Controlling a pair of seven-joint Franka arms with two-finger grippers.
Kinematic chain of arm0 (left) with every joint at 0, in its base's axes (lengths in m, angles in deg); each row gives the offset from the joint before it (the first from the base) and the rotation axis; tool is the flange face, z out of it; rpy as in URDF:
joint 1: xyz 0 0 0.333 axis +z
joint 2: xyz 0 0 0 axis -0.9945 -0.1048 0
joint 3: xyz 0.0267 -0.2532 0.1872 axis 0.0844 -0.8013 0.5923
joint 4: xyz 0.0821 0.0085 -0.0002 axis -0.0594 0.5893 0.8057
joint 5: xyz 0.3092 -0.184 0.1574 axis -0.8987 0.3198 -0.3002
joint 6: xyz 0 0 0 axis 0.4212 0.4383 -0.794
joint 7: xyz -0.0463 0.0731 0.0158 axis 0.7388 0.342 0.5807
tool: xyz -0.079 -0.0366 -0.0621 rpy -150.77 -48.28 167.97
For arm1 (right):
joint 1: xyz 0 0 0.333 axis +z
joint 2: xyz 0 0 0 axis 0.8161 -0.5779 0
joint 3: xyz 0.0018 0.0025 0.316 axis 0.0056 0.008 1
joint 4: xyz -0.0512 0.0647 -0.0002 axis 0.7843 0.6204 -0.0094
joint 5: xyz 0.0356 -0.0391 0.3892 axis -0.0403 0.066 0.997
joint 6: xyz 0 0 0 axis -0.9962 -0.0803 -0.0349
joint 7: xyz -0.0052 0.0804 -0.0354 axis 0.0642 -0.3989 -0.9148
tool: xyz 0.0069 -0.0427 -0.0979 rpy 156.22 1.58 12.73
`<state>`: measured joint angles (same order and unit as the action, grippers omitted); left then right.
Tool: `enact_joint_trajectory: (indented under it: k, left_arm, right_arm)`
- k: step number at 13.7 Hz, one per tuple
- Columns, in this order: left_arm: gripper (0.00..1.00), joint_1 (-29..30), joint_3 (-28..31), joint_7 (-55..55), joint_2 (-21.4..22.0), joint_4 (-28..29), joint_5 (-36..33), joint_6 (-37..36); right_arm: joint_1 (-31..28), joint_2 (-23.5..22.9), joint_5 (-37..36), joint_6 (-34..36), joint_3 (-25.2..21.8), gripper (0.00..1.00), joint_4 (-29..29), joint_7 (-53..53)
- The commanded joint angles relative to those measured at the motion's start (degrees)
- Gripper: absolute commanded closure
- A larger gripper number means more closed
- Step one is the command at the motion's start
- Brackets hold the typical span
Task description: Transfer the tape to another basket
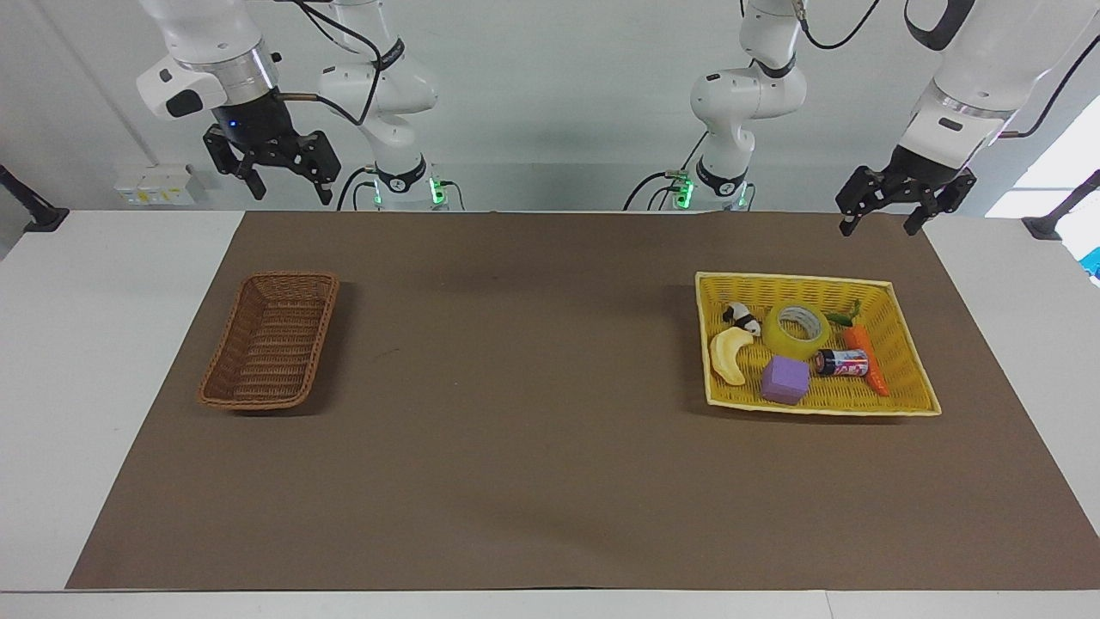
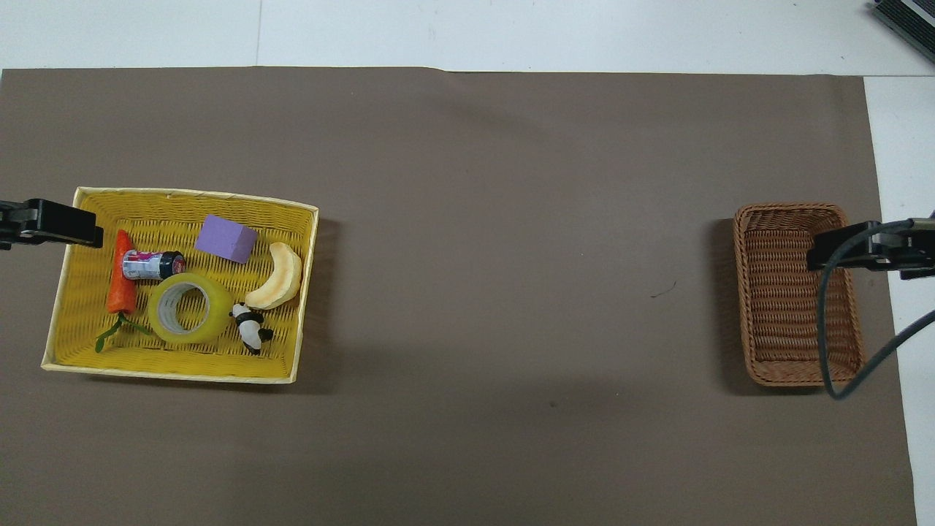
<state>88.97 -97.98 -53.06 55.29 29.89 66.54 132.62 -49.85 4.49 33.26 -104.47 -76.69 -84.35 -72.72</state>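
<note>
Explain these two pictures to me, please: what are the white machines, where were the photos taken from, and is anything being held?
The white machines are two robot arms, each ending in a two-finger gripper. One picture looks across the table at them; the other looks down from above their end. The left gripper hangs open in the air near the yellow basket, holding nothing. The right gripper hangs open near the brown basket, which has nothing in it. In the yellow basket lie the tape, a banana, a purple block, a carrot, a small can and a panda figure. Nothing is held.
</note>
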Motion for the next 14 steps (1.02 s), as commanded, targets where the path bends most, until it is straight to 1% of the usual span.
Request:
enact_joint_trajectory:
  k: [1,4,14]
  left_arm:
    - [0.00,0.7,-0.4,0.0,1.4,1.2,-0.9,-0.7]
    - [0.00,0.7,-0.4,-0.1,1.6,1.2,-0.9,-2.0]
    - [0.00,0.9,-0.3,-0.1,1.8,1.6,-0.9,-2.0]
  right_arm:
    - [-0.7,-0.4,1.4,0.0,0.2,0.00,0.7,0.2]
    - [-0.7,-0.4,1.4,0.0,0.2,0.00,0.6,0.2]
    - [-0.7,-0.4,1.4,0.0,0.2,0.00,0.6,0.2]
